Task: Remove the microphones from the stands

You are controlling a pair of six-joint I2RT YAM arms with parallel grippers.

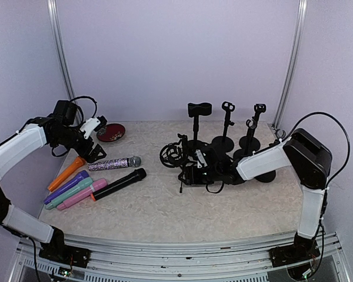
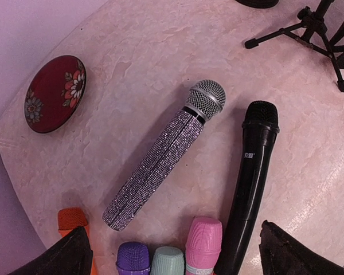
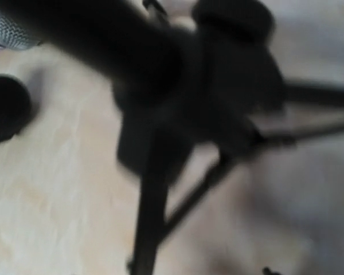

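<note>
Hovering left hand (image 1: 96,151), right hand (image 1: 193,174) at tripod stand (image 3: 149,206)

Rear overview, close wrists, glitter microphone (image 2: 163,156) shared

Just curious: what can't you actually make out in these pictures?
1. Right wrist view: all blurred; the stand is a dark smear.
2. Top view: the right claw is lost against that black stand; open or shut is unclear.
3. Left wrist view: the bottom edge cuts off the pink mic and orange mic.
</note>
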